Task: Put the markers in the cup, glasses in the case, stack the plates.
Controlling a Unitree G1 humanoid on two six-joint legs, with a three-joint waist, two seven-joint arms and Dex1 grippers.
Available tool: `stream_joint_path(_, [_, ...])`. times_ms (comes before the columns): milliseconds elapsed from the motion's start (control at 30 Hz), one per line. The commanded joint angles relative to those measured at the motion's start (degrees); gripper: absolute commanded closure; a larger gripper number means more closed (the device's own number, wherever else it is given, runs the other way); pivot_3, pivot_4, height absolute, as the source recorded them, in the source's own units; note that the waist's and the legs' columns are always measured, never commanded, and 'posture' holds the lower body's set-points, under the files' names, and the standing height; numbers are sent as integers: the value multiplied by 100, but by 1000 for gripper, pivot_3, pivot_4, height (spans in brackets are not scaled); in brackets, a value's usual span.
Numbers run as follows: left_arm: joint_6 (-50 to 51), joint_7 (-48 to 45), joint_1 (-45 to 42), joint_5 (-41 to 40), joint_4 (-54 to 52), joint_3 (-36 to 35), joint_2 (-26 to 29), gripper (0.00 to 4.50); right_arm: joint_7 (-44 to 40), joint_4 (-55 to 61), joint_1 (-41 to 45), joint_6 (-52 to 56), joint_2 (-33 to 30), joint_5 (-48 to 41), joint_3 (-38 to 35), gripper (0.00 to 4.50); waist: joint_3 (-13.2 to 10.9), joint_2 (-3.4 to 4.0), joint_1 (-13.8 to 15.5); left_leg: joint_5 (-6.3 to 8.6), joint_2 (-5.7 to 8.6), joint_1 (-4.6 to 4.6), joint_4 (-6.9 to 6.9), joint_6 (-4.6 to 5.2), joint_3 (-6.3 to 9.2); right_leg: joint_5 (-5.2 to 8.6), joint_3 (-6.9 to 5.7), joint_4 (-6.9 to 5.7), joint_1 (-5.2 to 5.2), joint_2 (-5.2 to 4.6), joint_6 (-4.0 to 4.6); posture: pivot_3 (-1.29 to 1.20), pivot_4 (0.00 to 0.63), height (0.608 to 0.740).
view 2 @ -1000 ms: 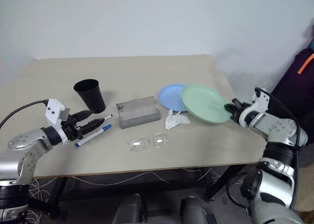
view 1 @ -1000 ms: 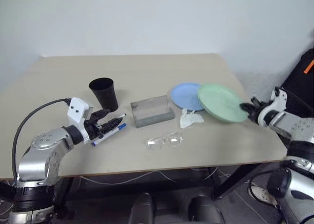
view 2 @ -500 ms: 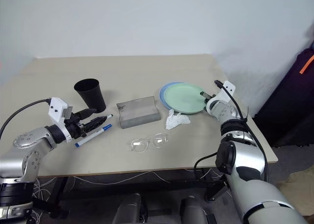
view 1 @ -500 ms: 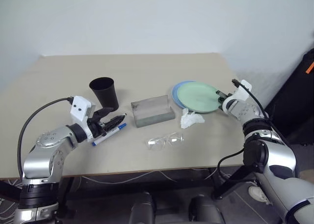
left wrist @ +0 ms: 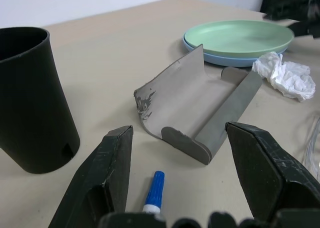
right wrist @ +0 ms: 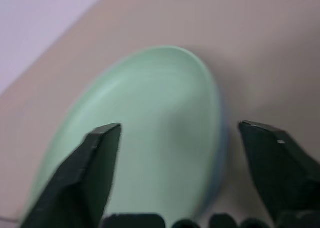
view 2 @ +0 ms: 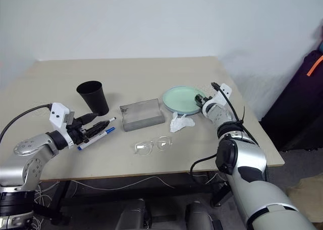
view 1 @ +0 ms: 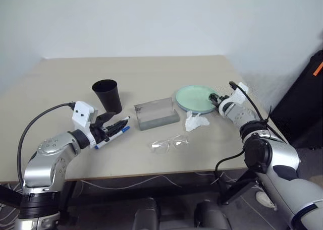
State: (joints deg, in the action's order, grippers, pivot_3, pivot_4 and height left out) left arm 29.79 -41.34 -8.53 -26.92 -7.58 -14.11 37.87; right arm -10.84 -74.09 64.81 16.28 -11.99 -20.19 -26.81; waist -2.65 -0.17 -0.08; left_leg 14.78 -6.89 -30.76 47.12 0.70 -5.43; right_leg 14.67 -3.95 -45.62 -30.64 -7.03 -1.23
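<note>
The mint green plate (view 1: pixel 196 98) lies on top of the light blue plate (left wrist: pixel 226 61), of which just a rim shows. My right gripper (view 1: pixel 215 97) is at the stack's right rim, open, its fingers (right wrist: pixel 100 153) spread either side of the green plate without gripping it. My left gripper (view 1: pixel 113 125) stands open low over the table, with the blue-capped marker (left wrist: pixel 156 184) lying between its fingers. The black-capped marker (view 2: pixel 107 121) lies just beyond. The black cup (view 1: pixel 107 95) stands behind them. The grey case (view 1: pixel 156 114) is open at mid-table. The clear glasses (view 1: pixel 169 144) lie in front of it.
A crumpled white tissue (view 1: pixel 196 122) lies in front of the plates, to the right of the case. The table (view 1: pixel 151 73) ends just right of my right arm, and a black bag with an orange tag (view 1: pixel 313 83) stands beyond that edge.
My right gripper carried the green plate leftward, set it down on the blue plate and opened. My left gripper stayed where it was.
</note>
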Motion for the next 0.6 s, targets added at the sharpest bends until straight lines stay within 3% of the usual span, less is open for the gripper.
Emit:
stream_joint_path(33, [-43,32,-82,-72,-200,-134,19,1394,-810,568,140,345,-169,52,292,17,0,1,-3,0,0,-1,0,0,-1,0,1,1,-1,-1,0,0,0,649])
stream_joint_path(200, [-57,35,-155,-45,-142,-65,-8,1394,-1568,1549,-382,1000,-282,277,975,17,0,0,-18,1,-1,1,-6,-1,-2,0,1,2,-3,-1,0,0,0,649])
stream_joint_path(600, [-92,-16,-224,-1,-32,-17,-13,1394,-1456,2799,-979,1686,-358,157,1217,17,-1,2,-30,0,-1,2,-15,-1,-6,0,1,3,-6,-1,0,0,0,649])
